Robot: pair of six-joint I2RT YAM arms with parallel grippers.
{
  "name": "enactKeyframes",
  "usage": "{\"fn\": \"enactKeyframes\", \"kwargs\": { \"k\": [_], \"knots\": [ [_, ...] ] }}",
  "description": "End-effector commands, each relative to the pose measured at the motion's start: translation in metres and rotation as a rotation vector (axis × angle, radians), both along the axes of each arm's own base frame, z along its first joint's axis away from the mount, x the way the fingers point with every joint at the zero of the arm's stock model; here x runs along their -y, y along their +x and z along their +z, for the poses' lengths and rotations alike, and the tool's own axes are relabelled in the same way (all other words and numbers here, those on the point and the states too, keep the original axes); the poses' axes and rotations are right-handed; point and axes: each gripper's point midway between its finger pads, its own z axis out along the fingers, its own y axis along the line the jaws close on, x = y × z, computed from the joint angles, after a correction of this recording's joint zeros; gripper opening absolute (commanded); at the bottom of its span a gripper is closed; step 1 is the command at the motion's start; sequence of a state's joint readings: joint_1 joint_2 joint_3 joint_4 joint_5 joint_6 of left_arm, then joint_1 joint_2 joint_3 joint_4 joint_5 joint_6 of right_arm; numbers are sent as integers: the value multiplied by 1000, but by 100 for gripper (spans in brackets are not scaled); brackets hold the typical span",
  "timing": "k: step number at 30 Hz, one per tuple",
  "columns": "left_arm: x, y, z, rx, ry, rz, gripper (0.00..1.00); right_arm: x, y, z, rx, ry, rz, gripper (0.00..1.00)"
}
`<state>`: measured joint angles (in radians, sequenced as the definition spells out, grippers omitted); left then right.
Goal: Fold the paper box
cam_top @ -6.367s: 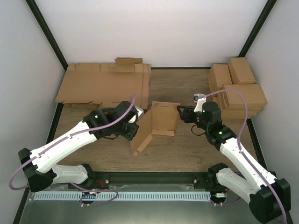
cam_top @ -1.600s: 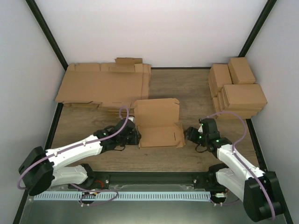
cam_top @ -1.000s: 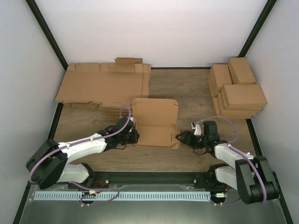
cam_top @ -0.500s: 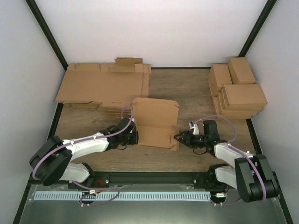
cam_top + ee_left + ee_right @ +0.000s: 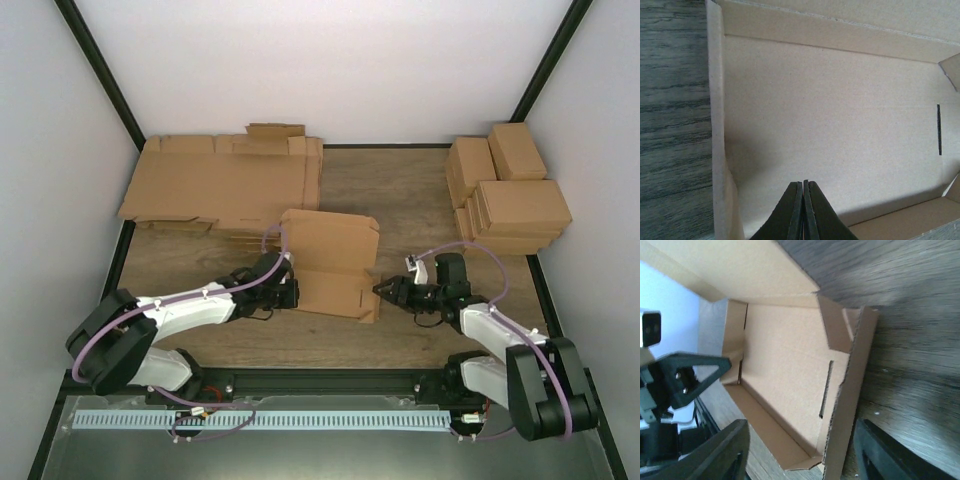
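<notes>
Box (image 5: 330, 268): centre of the top view, back panel raised, tray half formed, resting on the table (image 5: 420, 190).

Handling, our judgement: light, stiff across the panels, weak along the creases. The raw corrugated edge would crush under a hard pinch. We would take it by an end wall or flap edge, not mid-panel.

Left gripper (image 5: 803, 187): closed tight, empty, tips over the tray floor.

Right gripper (image 5: 381, 290): roughly half open, the box's right end wall between its fingers. We cannot tell whether they touch it.

Room: flat sheets (image 5: 215, 185) lie near the raised panel's upper-left corner. Finished boxes (image 5: 510, 190) at upper right stand well apart. There is open wood between them.
</notes>
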<state>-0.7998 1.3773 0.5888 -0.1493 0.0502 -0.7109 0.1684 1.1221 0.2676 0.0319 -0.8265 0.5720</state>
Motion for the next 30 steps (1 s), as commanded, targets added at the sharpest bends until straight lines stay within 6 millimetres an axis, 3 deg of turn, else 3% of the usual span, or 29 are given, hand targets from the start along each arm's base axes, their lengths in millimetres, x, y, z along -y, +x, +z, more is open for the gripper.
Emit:
{"fn": "enactKeyframes", "kwargs": {
  "k": [1,9,16,18,24,30],
  "knots": [
    [4,7,14,27,-65,23,4,19,17,8,48,-109,-120,64],
    [-10,9,23,39,-92,52,5,20,10,1,33,-106,-127,72],
    [-36,17,25,61,12,90,47,21,10,3,46,-103,-134,73],
    [-41,18,24,59,25,94,51,21,10,4,49,-108,-135,73],
    [-38,17,8,19,48,52,50,20,6,-2,33,-106,-125,73],
    [-34,21,-5,10,69,35,33,18,1,-7,14,-87,-109,73]
  ]
}}
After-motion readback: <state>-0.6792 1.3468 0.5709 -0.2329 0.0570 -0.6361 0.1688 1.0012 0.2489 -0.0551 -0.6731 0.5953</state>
